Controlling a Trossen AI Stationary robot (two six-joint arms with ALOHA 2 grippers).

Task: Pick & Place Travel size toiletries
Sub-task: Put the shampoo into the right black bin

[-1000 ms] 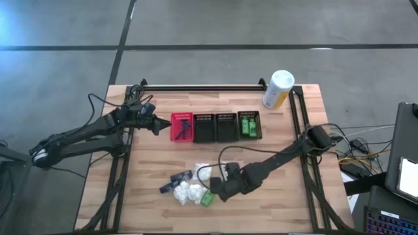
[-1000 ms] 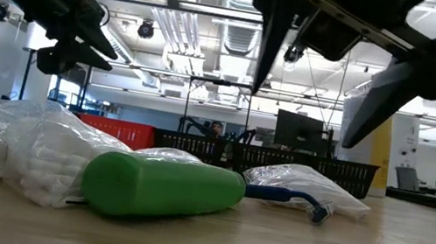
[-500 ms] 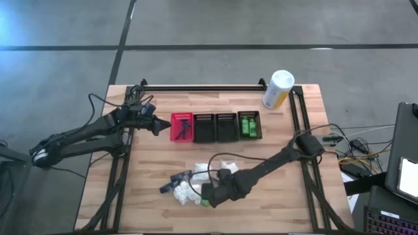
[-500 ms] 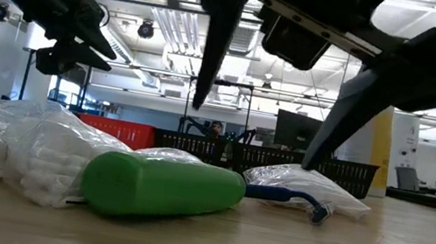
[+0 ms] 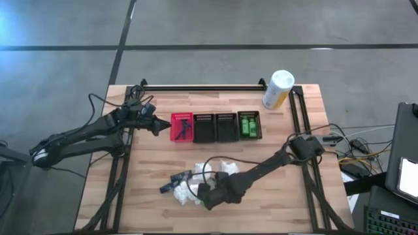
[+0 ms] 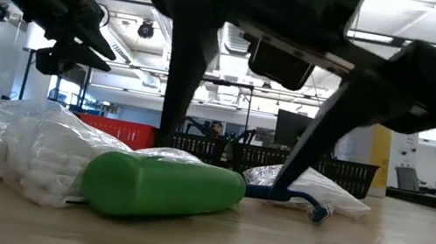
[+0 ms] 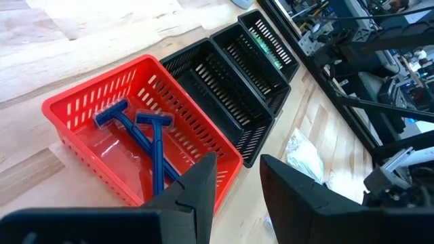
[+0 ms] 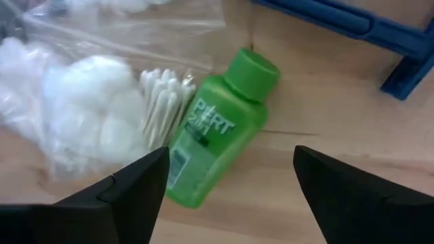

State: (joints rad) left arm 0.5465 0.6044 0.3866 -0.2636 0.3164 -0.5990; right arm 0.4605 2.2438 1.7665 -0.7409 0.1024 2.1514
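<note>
Right wrist view: cotton bags (image 8: 88, 115) touch the green bottle (image 8: 217, 132) lying on the table (image 8: 285, 196). The right pincer (image 8: 227, 183) straddles it, part open, empty. The left pincer (image 7: 237, 186), part open and empty, hangs by the red basket (image 7: 81, 108).

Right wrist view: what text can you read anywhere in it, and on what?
"PERT", white letters on the green bottle lying on the table.
A smaller line beneath it on the same bottle: too blurred to read.
The bottle's pale lower label panel: unreadable.
The plastic-wrapped cotton swabs: no text visible.

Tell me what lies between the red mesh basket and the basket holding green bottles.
Two black mesh baskets, seemingly empty in the high view, between the red basket and the green-bottle basket.
</note>
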